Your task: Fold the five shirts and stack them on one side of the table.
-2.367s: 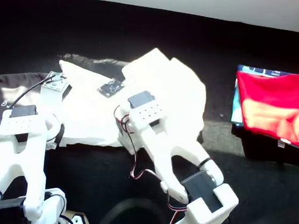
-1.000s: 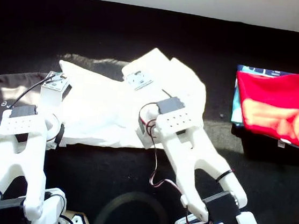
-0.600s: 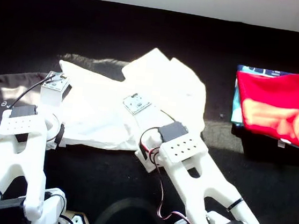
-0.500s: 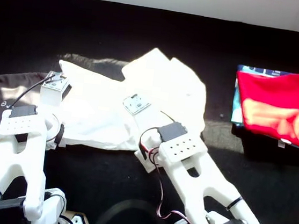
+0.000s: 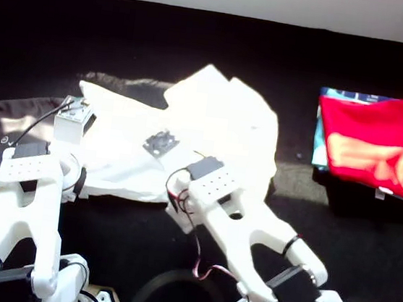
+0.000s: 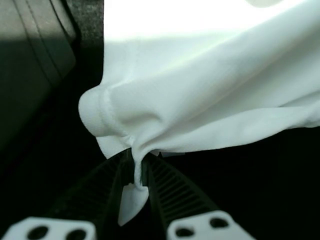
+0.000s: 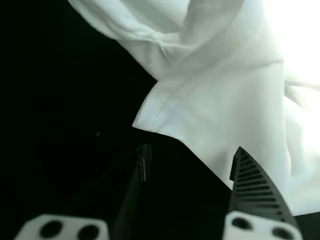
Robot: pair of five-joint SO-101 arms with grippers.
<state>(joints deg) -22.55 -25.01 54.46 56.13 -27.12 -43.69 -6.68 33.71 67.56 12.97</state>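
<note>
A white shirt (image 5: 212, 123) lies spread and rumpled across the middle of the black table. My left gripper (image 6: 134, 172) is shut on a bunched fold at the shirt's left front edge (image 6: 165, 115), just above the table. My right gripper (image 7: 192, 165) stands open over the black table, close before a hemmed corner of the white shirt (image 7: 210, 110), touching nothing. In the high view the right arm (image 5: 215, 193) leans over the shirt's front edge. A folded stack with a red shirt (image 5: 377, 142) on top sits at the right side.
A dark shirt (image 5: 1, 117) lies flat at the far left, partly under the left arm (image 5: 31, 175). Blue (image 5: 321, 139) and black (image 5: 356, 201) folded shirts lie beneath the red one. Bare black table runs along the back and between the white shirt and the stack.
The right arm swung right over the white shirt, drew back to its front edge, then shifted left. The left arm and the stack stayed put.
</note>
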